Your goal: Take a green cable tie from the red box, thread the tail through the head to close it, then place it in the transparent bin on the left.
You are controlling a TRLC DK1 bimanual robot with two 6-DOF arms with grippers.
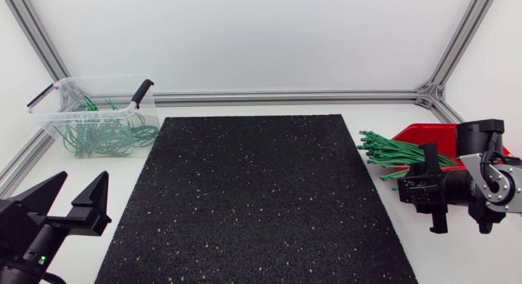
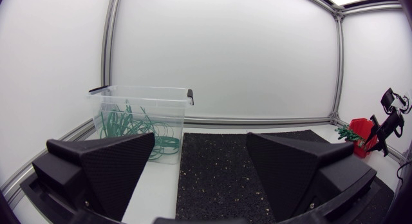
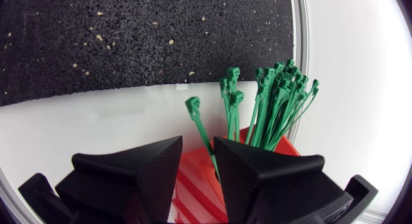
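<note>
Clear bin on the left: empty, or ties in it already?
Not empty. The transparent bin holds a tangle of looped green cable ties, visible through its walls in the head and left wrist views.

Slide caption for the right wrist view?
Right end effector above red box, green cable ties fanning toward the mat.

Left tool: matte black, two broad wedge fingers, finely textured inner faces.
Left tool base: small green light glowing.
Right tool: matte black wedges alike.
Right arm: silver-grey link, boxy black joint.
</note>
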